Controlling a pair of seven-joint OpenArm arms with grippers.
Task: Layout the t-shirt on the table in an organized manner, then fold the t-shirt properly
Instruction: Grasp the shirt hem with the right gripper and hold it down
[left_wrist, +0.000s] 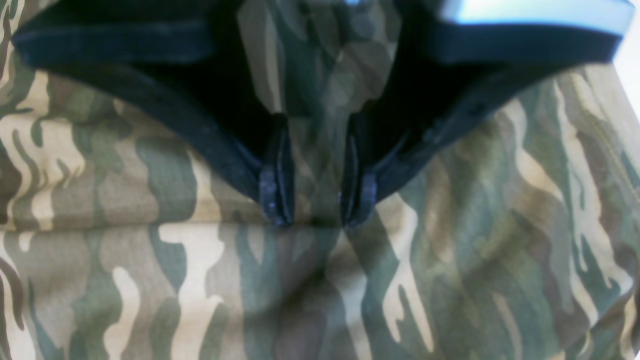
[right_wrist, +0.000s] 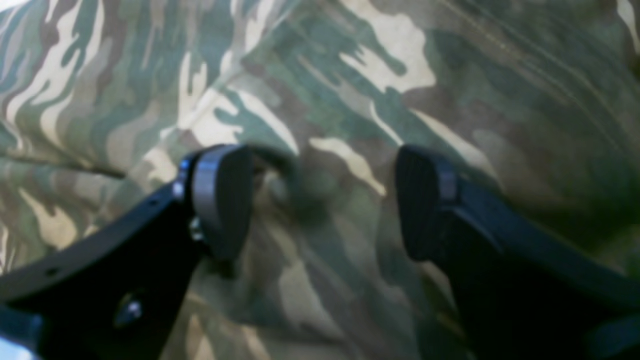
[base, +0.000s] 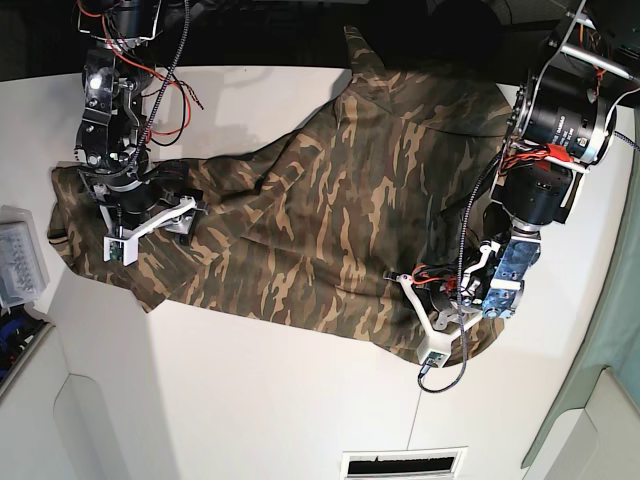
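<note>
My left gripper (left_wrist: 317, 220) pinches a raised fold of the camouflage t-shirt (base: 340, 200) between narrow fingers. My right gripper (right_wrist: 320, 205) hovers over the cloth, fingers spread wide, holding nothing. The t-shirt lies rumpled across the white table (base: 260, 400).

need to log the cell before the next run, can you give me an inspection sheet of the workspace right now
surface: white table, bare along the near side, thin dark seam visible.
job's things: camouflage t-shirt spread across the table, wrinkled, not yet folded; one part hangs over the far edge.
clutter: clear plastic box at the table's edge, contents too small to tell.
grippers: left gripper narrowed on a ridge of the shirt; right gripper open wide above the fabric, nothing between its pads.
cables: red and black wires run along the right arm; a black cable loops by the left wrist.
surroundings: a vent grille below the near table edge.
</note>
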